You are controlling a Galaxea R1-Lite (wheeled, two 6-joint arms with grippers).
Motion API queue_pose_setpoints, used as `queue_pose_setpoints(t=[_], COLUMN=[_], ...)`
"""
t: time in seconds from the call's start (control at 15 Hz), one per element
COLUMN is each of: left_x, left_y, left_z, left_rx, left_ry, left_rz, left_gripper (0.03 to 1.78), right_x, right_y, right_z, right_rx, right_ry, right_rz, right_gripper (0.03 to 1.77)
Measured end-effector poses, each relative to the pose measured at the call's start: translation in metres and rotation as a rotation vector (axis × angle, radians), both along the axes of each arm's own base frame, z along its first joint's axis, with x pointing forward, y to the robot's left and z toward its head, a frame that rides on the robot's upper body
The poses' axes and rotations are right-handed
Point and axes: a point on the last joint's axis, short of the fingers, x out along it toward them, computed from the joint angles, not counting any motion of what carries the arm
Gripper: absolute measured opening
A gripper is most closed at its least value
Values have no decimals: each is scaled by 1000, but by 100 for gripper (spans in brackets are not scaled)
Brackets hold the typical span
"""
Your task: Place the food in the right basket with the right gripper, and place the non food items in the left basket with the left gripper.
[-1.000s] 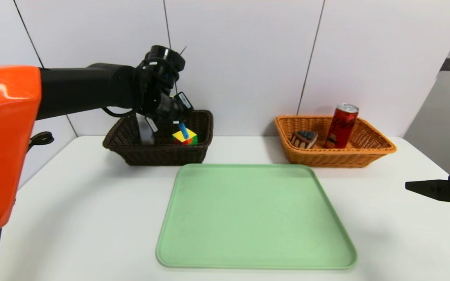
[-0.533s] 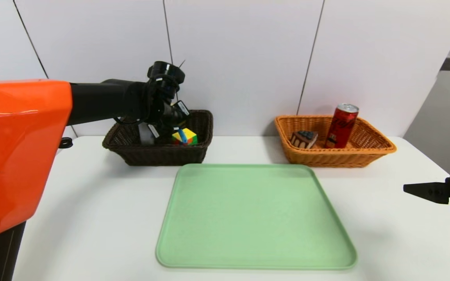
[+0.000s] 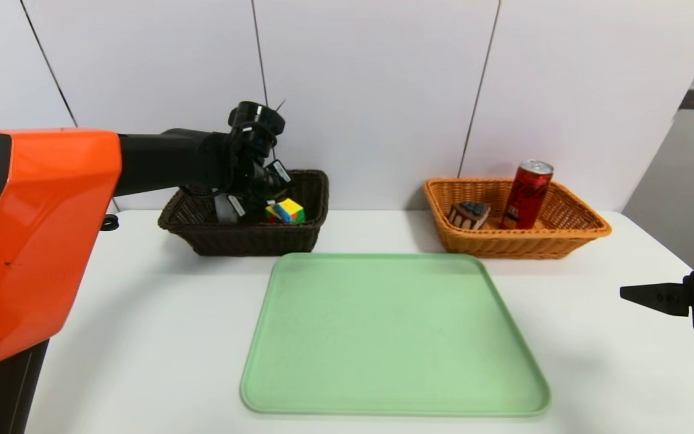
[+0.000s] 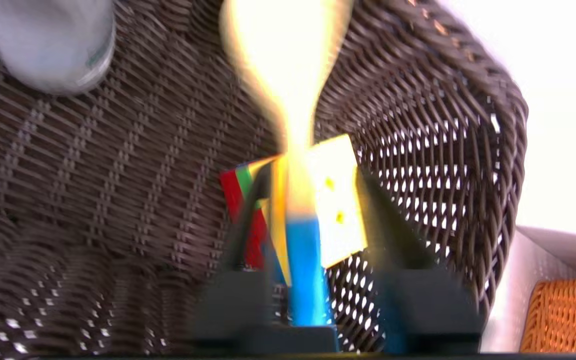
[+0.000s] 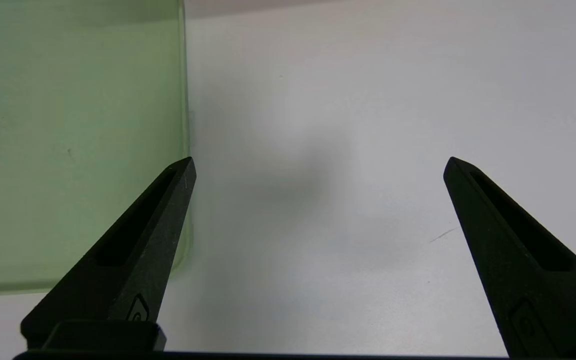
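My left gripper [image 3: 258, 200] reaches down into the dark brown left basket [image 3: 244, 239]. In the left wrist view its jaws [image 4: 313, 172] stand open, with the wooden spoon's blue handle [image 4: 304, 265] between them and a gap on each side. The spoon lies against the multicoloured puzzle cube [image 4: 340, 200], which also shows in the head view [image 3: 285, 211]. The translucent bottle [image 3: 224, 208] stands in the same basket. The orange-tan right basket [image 3: 522, 244] holds the red can [image 3: 526, 194] and the cake wedge [image 3: 469, 214]. My right gripper [image 3: 625, 293] hovers open and empty at the table's right edge.
A light green tray [image 3: 392, 337] lies bare in the middle of the white table, in front of both baskets. Its edge [image 5: 68, 125] sits beside my right gripper's fingers [image 5: 158, 225]. The wall stands right behind the baskets.
The left gripper has come down into the dark basket and its jaws have parted from the spoon's blue handle. The spoon has sunk lower in the head view. The right arm has barely moved.
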Motion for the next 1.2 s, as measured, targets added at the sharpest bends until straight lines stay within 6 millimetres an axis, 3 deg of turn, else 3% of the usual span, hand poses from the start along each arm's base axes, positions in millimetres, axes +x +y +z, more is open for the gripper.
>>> queue_pose_setpoints(t=[0.33,0.53,0.87,1.0,1.2], left_x=[-3,-23,-92,-131,-195], left_y=[1,5,17,30,56], left_z=[7,44,119,139,150], left_rx=[-4,-2,248,383,561], left_ry=[-17,-92,-229,-256,-263], left_rz=[3,-25,-259,-436,-636], left_gripper=[116,134,151,155,160], right_x=[0,0,-5,-13,-34], right_y=[0,0,0,0,-2], right_z=[0,1,15,17,18], right_rx=[1,1,-25,-47,-105], right_ry=[0,-6,-57,-60,-26], right_rz=[0,-1,47,122,206], right_gripper=[171,171,171,171,171])
